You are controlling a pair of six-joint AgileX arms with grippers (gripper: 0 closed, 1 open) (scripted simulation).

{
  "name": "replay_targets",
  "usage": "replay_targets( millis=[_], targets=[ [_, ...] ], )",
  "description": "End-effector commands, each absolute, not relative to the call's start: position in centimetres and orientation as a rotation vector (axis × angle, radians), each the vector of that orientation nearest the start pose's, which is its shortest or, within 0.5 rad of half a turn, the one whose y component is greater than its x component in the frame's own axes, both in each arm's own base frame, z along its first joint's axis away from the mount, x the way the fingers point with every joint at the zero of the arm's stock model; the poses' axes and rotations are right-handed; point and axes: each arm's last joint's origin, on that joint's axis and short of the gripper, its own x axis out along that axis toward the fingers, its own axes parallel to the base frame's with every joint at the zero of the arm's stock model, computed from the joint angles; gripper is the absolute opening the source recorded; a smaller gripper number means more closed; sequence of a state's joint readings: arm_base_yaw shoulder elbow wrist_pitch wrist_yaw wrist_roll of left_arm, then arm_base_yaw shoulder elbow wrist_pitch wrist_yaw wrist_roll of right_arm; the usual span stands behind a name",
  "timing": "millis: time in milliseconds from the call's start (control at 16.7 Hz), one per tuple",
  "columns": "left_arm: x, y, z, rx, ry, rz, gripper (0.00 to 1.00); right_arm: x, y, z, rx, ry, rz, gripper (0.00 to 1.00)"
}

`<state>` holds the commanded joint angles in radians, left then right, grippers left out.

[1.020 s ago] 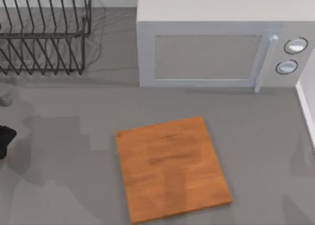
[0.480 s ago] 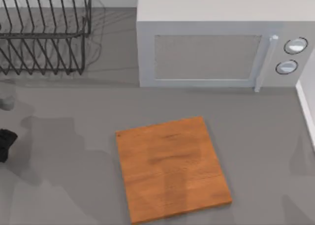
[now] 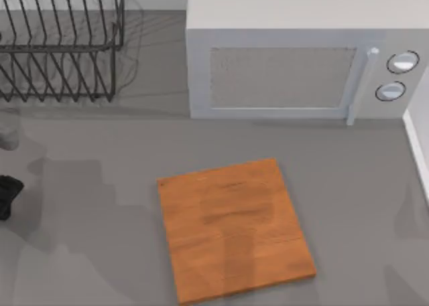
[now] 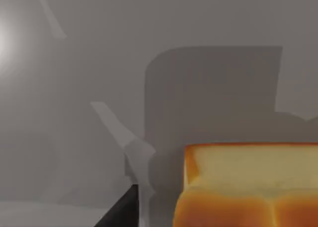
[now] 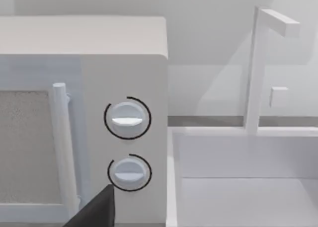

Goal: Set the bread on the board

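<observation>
From above I see the board (image 3: 234, 231) bare on the desk (image 3: 355, 185), my left pincer (image 3: 7, 195) at the left edge. Its wrist view shows the bread (image 4: 248, 187) close by; grip unclear.

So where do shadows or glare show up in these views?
Top view: soft grey arm shadows fall across the board and the table to its left. Left wrist view: a bright glare patch at one edge, and a blocky shadow on the grey surface beyond the bread. Right wrist view: evenly lit microwave, no glare.
</observation>
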<state>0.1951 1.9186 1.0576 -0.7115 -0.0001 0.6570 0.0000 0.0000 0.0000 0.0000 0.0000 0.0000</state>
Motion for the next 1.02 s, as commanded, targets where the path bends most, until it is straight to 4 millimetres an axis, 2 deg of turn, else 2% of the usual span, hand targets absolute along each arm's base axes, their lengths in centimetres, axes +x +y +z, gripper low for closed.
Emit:
replay_targets(
  millis=[180,240,660,720,900,1020],
  targets=[
    [31.4,6.4,10.2,0.358,1.543,-0.358,0.02,10.6,-0.1,16.0,0.000,0.000,0.000,1.00],
    [31.4,6.4,10.2,0.358,1.543,-0.358,0.00,10.6,-0.1,16.0,0.000,0.000,0.000,1.00],
    [31.4,6.4,10.2,0.358,1.543,-0.358,0.00,10.6,-0.1,16.0,0.000,0.000,0.000,1.00],
    [31.4,6.3,11.4,0.350,1.521,-0.357,0.00,10.6,-0.1,16.0,0.000,0.000,0.000,1.00],
    [31.8,6.4,12.4,0.352,1.518,-0.357,0.00,10.6,-0.1,16.0,0.000,0.000,0.000,1.00],
    [32.0,6.4,14.3,0.353,1.520,-0.361,0.00,10.6,-0.1,16.0,0.000,0.000,0.000,1.00]
  ],
)
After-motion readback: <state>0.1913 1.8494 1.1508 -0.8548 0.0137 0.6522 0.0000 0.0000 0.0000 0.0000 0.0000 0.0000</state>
